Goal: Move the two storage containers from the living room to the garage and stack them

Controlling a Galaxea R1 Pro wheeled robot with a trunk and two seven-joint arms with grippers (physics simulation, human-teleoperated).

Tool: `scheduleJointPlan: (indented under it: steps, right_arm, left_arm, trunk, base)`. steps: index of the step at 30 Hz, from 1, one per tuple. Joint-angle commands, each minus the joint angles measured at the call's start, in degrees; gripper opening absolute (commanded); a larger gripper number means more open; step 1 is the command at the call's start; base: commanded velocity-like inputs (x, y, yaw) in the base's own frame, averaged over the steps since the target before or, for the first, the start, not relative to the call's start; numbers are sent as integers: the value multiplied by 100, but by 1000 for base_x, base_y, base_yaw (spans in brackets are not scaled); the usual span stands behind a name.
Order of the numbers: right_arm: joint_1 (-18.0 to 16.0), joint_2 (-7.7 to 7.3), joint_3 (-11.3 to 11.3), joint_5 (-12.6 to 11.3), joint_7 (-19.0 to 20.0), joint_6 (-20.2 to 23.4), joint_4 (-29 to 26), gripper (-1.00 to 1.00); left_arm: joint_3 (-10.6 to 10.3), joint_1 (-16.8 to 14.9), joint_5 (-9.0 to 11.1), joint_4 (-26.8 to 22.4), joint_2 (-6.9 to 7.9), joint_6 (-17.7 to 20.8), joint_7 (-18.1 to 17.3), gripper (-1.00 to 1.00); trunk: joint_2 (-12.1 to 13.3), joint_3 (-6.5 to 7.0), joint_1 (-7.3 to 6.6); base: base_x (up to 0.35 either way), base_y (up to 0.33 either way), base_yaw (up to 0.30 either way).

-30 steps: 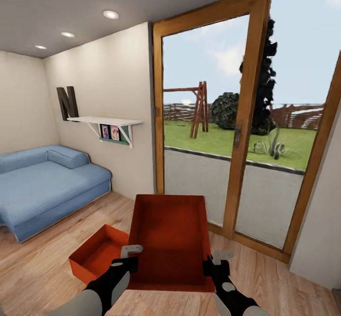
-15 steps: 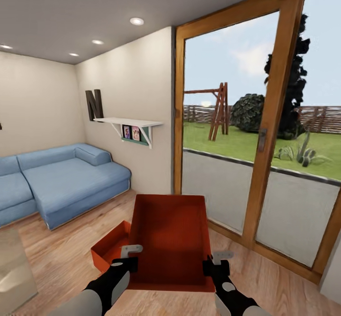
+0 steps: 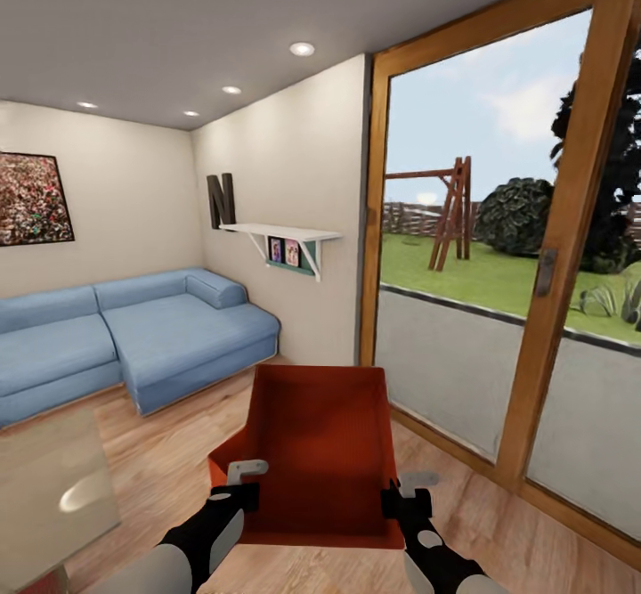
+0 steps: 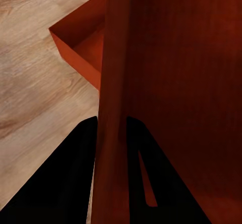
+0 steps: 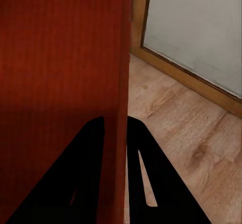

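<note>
I carry one red-orange storage container (image 3: 320, 451) in front of me, above the light wood plank flooring of the living room. My left gripper (image 3: 242, 480) is shut on its left wall (image 4: 112, 108). My right gripper (image 3: 402, 489) is shut on its right wall (image 5: 120, 103). The second storage container (image 3: 230, 462) sits on the wood flooring behind and left of the carried one, mostly hidden by it. One corner of that lower box (image 4: 80, 45) shows past the held wall in the left wrist view.
A blue sectional sofa (image 3: 133, 336) runs along the left wall. Wood-framed glass doors (image 3: 534, 291) stand close on the right. A glass table top (image 3: 49, 496) sits at the lower left. A white shelf (image 3: 280, 236) hangs on the beige wall.
The whole view has swung left: the sofa, shelf and doors slid right in the picture and a wall painting came into sight. The held container and both grippers keep their place in the view.
</note>
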Motion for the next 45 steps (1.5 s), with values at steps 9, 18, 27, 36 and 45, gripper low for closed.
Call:
scheduleJointPlan:
  steps: [9, 18, 27, 36, 45]
  right_arm:
    - [-6, 2, -173, 66, -11, -19, -4, -100]
    - [-6, 2, -173, 66, -11, -19, -4, -100]
    - [-6, 2, -173, 66, -11, -19, -4, -100]
    - [-6, 2, -173, 66, -11, -20, -4, -100]
    - [-6, 2, -173, 66, -11, -19, -4, -100]
  left_arm:
    - [41, -3, -47, -19, 37, 38, 93, -100]
    - [41, -3, -45, -24, 37, 38, 96, -100]
    - [41, -3, -47, -23, 37, 38, 96, -100]
    - [41, -3, -46, -24, 37, 38, 96, -100]
    - [41, -2, -47, -31, 37, 38, 95, -100]
  trunk:
    - [-8, 31, 1]
    - [-8, 70, 1]
    - [-8, 109, 1]
    - [-8, 149, 1]
    - [-8, 188, 1]
  base:
    - [0, 0, 278]
    - [0, 0, 278]
    - [0, 0, 278]
    - [0, 0, 278]
    - [0, 0, 278]
